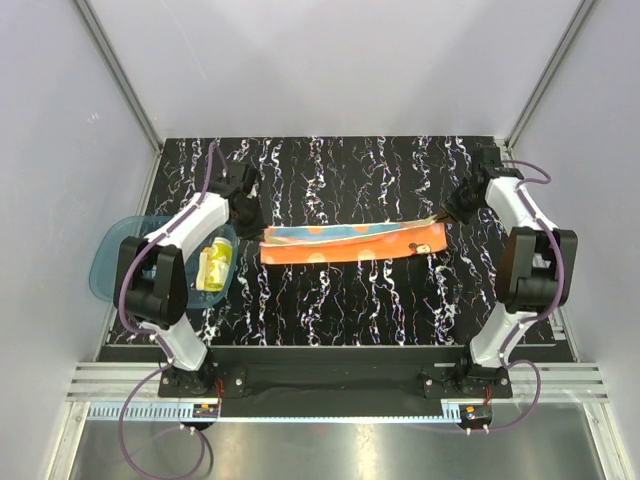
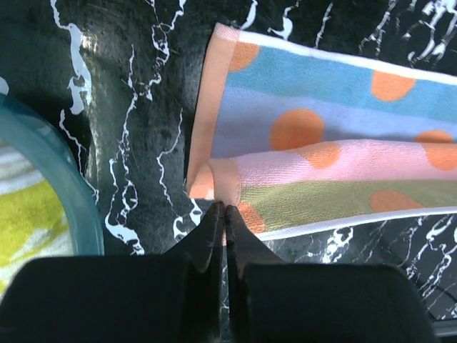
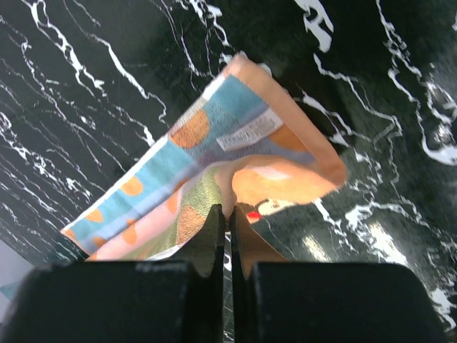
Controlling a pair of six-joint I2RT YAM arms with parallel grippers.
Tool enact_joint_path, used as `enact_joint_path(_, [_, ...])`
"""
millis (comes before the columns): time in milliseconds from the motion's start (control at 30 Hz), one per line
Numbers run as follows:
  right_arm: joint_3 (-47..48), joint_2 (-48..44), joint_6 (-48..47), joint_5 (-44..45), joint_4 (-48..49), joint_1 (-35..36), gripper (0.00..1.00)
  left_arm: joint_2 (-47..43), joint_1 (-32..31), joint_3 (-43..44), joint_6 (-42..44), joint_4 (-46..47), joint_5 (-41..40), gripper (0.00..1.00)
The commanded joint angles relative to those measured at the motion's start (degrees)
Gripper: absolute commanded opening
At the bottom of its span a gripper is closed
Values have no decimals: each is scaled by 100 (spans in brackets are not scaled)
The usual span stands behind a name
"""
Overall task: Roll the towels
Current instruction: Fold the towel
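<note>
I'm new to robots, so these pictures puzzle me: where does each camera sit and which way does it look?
Top external: above and behind, looking down on the table; left arm and right arm show.
Left wrist: on the left arm, looking past its left tool at the orange towel's end.
Right wrist: likewise, past the right tool at the other end.
Shared: all show that towel.

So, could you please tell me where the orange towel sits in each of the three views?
Top external: orange towel, a long strip across the centre.
Left wrist: upper right, corner at the left gripper.
Right wrist: centre, end pinched by the right gripper.
Shared landmark: the black white-veined tabletop.
</note>
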Motion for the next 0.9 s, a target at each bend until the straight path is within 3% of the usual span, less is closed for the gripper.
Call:
enact_joint_path(0, [477,366,-54,-189,-48,-25,0,253,83,399,49,135,-59,0])
enact_joint_path(67, [636,629,-53,-189,-127,-25,0,412,101,531,40,73,-85,0])
enact_joint_path(200, [1031,1026,-45,-145,-215,-25,27,930,232,830,31,29,-59,0])
enact_joint_path(300, [1391,1377,-36,-180,-329,-25,43,1291,399,1147,-4,-6,81,12])
enact_joint_path(333, [1514,1465,-27,-206,-382,-34,53,1370,434,1321,-30,-32,116,19])
enact_joint_path(400, [1804,1641,-1,-381,-417,-34,60,1528,513,1463,-48,-41,169,25])
enact_joint_path(433, [1893,1659,8,-348,-461,-34,64,1581,540,1559,-39,-102,213,32])
enact_joint_path(467, [1963,1642,26,-312,-496,-34,74,1625,557,1752,-39,-155,231,46])
enact_joint_path(567, [2069,1336,-27,-49,-584,-34,84,1600,575,2008,49,-296,117,56])
enact_joint_path(667, [1833,791,-150,258,-550,-17,88,1259,567,2027,49,-288,-111,69])
enact_joint_path(767, [1122,98,-316,128,-103,10,87,889,514,1588,-39,-25,-173,70])
enact_joint_path(867, [77,-378,-405,-355,592,132,78,414,216,1096,-109,266,-156,69])
